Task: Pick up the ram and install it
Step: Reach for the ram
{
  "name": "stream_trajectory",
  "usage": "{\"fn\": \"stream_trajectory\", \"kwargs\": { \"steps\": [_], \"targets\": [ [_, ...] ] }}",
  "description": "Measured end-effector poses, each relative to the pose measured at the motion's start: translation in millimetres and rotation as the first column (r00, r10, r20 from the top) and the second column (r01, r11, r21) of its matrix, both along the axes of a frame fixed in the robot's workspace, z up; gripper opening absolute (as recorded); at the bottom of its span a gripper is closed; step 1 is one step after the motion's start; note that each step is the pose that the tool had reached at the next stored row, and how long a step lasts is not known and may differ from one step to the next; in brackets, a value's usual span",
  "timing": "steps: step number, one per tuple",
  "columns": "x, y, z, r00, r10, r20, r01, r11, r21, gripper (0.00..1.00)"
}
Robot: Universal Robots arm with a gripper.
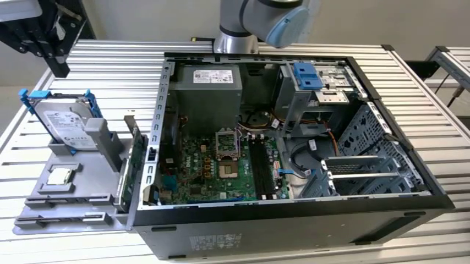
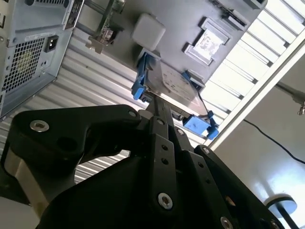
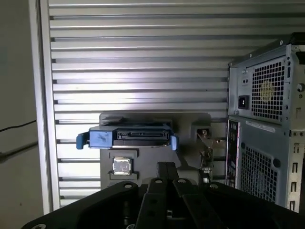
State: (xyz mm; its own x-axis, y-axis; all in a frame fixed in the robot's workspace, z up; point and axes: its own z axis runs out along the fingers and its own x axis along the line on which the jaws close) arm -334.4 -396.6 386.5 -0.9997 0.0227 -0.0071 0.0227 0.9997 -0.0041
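Aluminium slats form the single tabletop [image 1: 110,60]. It carries one open computer case [image 1: 294,212] and, just beside it on the exterior view's left, one grey fixture tray [image 1: 81,192]. My one tool [image 1: 59,70] hangs at the exterior view's upper left, above the tray and well apart from the case. In both wrist views its two fingers [image 3: 163,172] [image 2: 162,124] lie pressed together, clenched on nothing that I can see.

At the tray I count five parts:
- one hard drive [image 1: 70,124], standing upright in a blue carrier [image 1: 29,102];
- one square processor chip [image 1: 59,176], lying flat in a recess near the drive;
- one green card [image 1: 125,184], standing on edge just beside the case's wall;
- two ram sticks, in the holders at the tray's front.

Inside the case I count one green motherboard [image 1: 191,165], one grey power supply [image 1: 209,82] and one blue drive-bay latch [image 1: 309,76]. The ram sits at the tray. My arm [image 1: 242,22] stands beyond the case's far wall, at the top of the exterior view.
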Motion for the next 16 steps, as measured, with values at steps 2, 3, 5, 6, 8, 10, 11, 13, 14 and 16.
{"fn": "stream_trajectory", "kwargs": {
  "steps": [2, 3, 5, 6, 8, 10, 11, 13, 14, 16],
  "targets": [
    [-4.6, 0.3, -0.6, 1.0000, 0.003, -0.0003, -0.003, 1.0000, -0.0047, 0.00],
    [-6.8, 0.4, -0.9, 1.0000, 0.005, -0.0005, -0.005, 1.0000, -0.0068, 0.00],
    [-11.7, 0.8, -1.7, 1.0000, 0.009, -0.0005, -0.009, 0.9999, -0.0112, 0.00],
    [-14.0, 0.9, -2.0, 0.9999, 0.010, -0.0008, -0.010, 0.9999, -0.0132, 0.00],
    [-18.9, 1.2, -2.7, 0.9999, 0.014, -0.0010, -0.014, 0.9998, -0.0171, 0.00],
    [-23.6, 1.5, -3.2, 0.9999, 0.017, -0.0014, -0.017, 0.9997, -0.0202, 0.00],
    [-25.9, 1.7, -3.4, 0.9998, 0.018, -0.0016, -0.018, 0.9996, -0.0210, 0.00],
    [-30.4, 1.9, -3.6, 0.9998, 0.021, -0.0027, -0.021, 0.9996, -0.0214, 0.00],
    [-31.3, 2.0, -3.6, 0.9998, 0.021, -0.0029, -0.021, 0.9995, -0.0214, 0.00],
    [-31.2, 2.0, -3.6, 0.9998, 0.021, -0.0030, -0.021, 0.9995, -0.0214, 0.00]
  ]
}}
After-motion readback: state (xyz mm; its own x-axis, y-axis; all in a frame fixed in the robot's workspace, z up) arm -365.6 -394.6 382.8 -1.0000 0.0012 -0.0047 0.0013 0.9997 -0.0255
